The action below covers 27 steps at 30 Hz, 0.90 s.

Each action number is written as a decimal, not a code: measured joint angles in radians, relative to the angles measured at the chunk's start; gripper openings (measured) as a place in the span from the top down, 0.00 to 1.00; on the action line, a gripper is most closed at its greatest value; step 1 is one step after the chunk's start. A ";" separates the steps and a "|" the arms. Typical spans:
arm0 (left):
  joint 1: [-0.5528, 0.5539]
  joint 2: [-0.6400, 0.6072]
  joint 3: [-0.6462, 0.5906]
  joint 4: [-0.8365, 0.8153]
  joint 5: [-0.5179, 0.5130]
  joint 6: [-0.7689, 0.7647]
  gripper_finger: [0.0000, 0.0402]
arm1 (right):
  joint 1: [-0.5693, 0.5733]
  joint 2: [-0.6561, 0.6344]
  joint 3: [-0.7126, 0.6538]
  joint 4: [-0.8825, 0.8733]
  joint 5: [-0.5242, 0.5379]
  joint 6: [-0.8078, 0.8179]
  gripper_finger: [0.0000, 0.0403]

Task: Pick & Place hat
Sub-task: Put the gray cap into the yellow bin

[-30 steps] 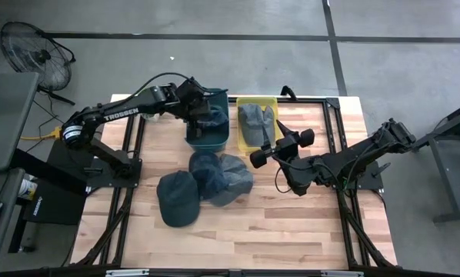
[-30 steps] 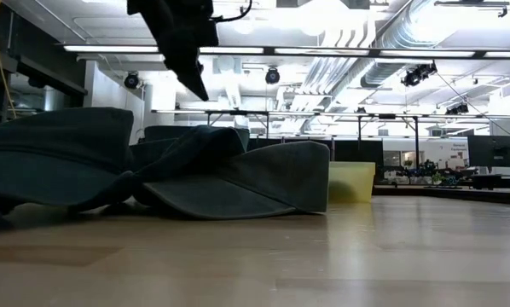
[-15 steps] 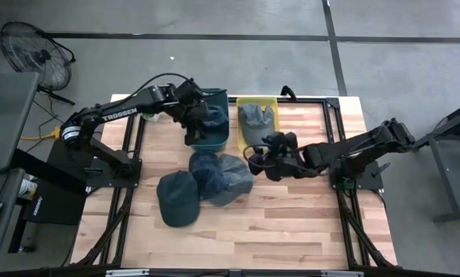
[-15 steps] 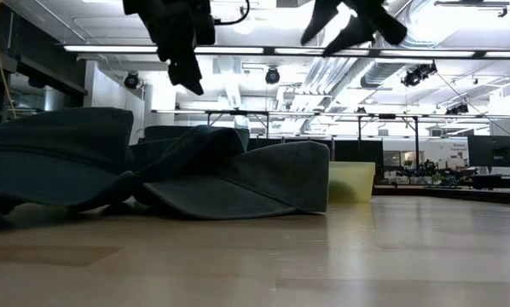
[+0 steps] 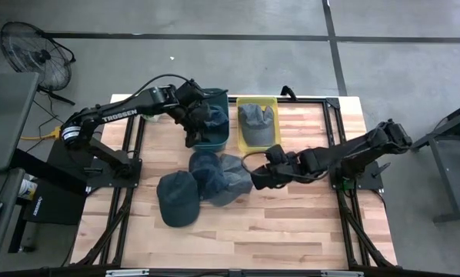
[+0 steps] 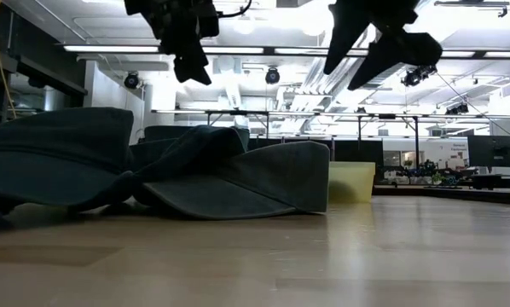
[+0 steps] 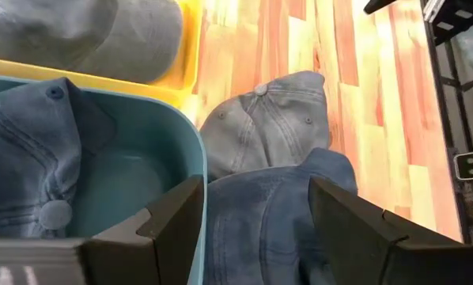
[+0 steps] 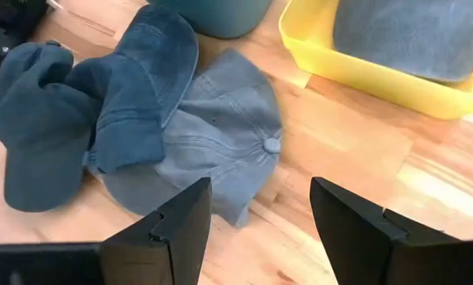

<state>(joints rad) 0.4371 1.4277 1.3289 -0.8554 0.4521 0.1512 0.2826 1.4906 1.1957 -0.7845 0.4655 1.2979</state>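
Observation:
Three caps lie overlapping on the table: a dark blue one (image 5: 178,198), a blue one (image 5: 205,164) and a grey one (image 5: 233,178). A fourth, blue cap (image 7: 47,158) lies in the teal bin (image 5: 212,140). A fifth, grey cap (image 5: 256,119) lies in the yellow bin (image 5: 268,101). My left gripper (image 5: 194,129) hangs open over the teal bin's near wall (image 7: 195,158). My right gripper (image 5: 257,175) is open in the air, just right of the grey cap (image 8: 213,142) on the table. It touches nothing.
The teal bin (image 8: 213,16) and yellow bin (image 8: 363,75) stand side by side at the far edge. Bare wood stretches over the table's near and right parts (image 5: 291,223). In the low view both grippers (image 6: 182,43) (image 6: 383,43) hang well above the cap pile (image 6: 238,179).
My right gripper has swung away from the yellow bin, toward the near edge and downward, ending beside the grey cap on the table. My left gripper has stayed over the teal bin, rising slightly. The caps on the table have not moved.

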 joint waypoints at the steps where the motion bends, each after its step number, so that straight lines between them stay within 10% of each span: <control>1: 0.000 0.000 0.000 0.000 -0.008 0.004 0.44 | 0.006 0.000 0.000 -0.003 0.001 0.010 0.48; 17: 0.001 0.000 0.000 -0.012 0.045 0.061 0.44 | 0.076 -0.112 -0.580 0.867 -0.034 0.108 0.48; 27: 0.001 0.000 0.000 -0.009 0.062 0.053 0.44 | 0.017 -0.083 -0.657 1.001 -0.097 0.049 0.43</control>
<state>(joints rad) 0.4381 1.4277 1.3285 -0.8645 0.5137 0.2043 0.2997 1.4074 0.5388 0.2160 0.3688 1.3472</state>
